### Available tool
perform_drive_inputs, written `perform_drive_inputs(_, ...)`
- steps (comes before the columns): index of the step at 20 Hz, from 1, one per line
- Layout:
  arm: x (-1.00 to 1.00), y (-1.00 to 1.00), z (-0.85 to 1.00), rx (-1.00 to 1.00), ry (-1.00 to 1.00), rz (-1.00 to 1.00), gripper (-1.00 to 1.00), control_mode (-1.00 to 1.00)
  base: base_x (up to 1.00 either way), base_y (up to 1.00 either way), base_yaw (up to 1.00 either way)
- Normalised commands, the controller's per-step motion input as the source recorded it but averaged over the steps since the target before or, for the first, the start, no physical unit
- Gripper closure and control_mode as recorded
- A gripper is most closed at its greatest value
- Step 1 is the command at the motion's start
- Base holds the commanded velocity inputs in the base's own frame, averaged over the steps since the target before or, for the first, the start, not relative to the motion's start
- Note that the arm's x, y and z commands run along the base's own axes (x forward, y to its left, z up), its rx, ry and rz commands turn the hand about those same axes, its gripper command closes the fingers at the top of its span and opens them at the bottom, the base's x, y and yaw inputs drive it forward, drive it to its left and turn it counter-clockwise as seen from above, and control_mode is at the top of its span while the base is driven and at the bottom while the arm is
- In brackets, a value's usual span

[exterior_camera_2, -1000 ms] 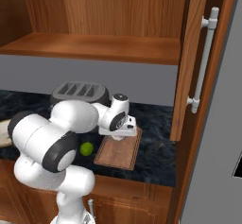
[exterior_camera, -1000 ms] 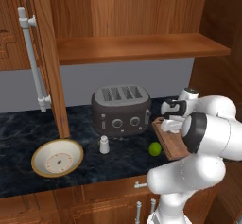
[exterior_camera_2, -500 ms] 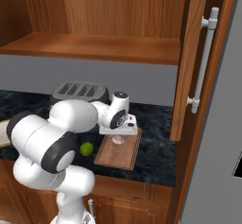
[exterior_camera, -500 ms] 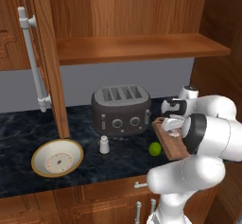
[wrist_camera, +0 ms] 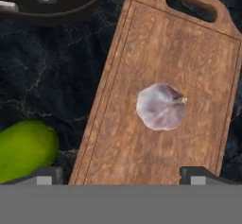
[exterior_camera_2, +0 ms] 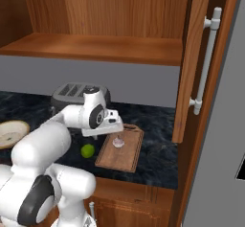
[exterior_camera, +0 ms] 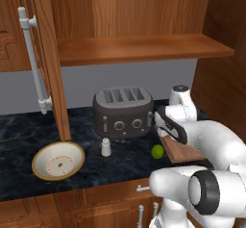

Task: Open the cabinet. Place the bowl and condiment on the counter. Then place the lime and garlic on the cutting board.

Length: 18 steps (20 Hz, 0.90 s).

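Garlic (wrist_camera: 161,107), papery bulb, on grainy cutting board (wrist_camera: 198,53).

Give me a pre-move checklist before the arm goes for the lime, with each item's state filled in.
1. Cabinet door open: ok.
2. Bowl on the counter: ok.
3. Garlic lying on the cutting board, free of the fingers: ok.
4. Gripper open and empty: ok.
5. Lime on the cutting board: not ok; it sits on the counter beside the board's long edge.
6. Condiment shaker on the counter in front of the toaster: ok.
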Motion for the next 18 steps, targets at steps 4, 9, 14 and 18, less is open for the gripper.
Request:
perform_drive_inputs(4,-0.92,0.76,0.0,-0.19,0.0,0.0,-1.0,-1.0,0.0,0.0,0.0)
perform_drive_inputs(9,-0.28,0.47,0.02,-0.04,0.09,0.0,-1.0,-1.0,0.0,0.0,0.0)
perform_drive_inputs(14,0.0,0.36,0.0,0.0,0.09,-0.04,-1.0,-1.0,0.0,0.0,0.0)
perform_drive_inputs(18,0.29,0.21,-0.11,0.0,0.11,-0.06,-1.0,-1.0,0.0,0.0,0.0)
